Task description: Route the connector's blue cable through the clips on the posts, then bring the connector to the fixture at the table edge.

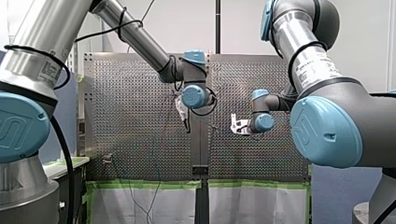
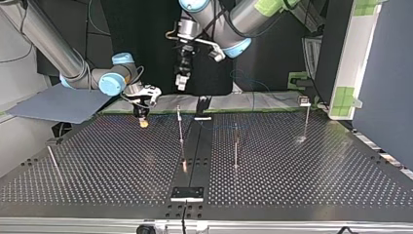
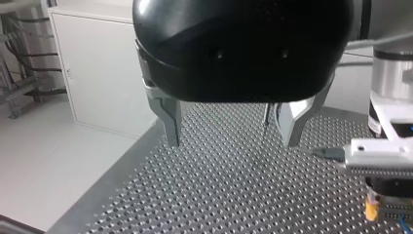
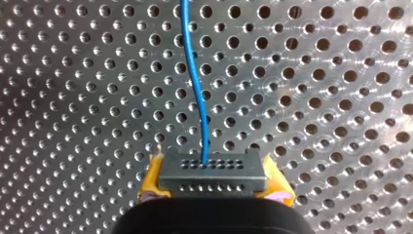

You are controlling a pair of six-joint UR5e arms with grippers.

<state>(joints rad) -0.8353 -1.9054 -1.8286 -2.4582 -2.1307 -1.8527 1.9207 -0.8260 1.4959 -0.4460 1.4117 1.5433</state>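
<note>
In the right wrist view my right gripper (image 4: 214, 187) is shut on the grey connector (image 4: 213, 171), its yellow pads (image 4: 150, 181) on either side. The blue cable (image 4: 197, 83) leaves the connector's face and runs ahead over the perforated plate. At the top view's left the same gripper (image 2: 143, 119) hangs just above the table near its far edge. My left gripper (image 3: 233, 139) stands open with nothing between its metal fingers (image 3: 172, 124), and it hovers high over the table (image 2: 181, 82). Thin posts (image 2: 180, 124) (image 2: 236, 146) (image 2: 307, 114) stand on the plate. A black fixture (image 2: 187, 193) sits at the near edge.
Another post (image 2: 52, 158) leans at the top view's left. A small bracket (image 2: 202, 109) sits at the far edge on the central seam. From the left wrist view, my right gripper's body (image 3: 377, 153) is close beside my left one. Green tape edges the table (image 1: 140, 184).
</note>
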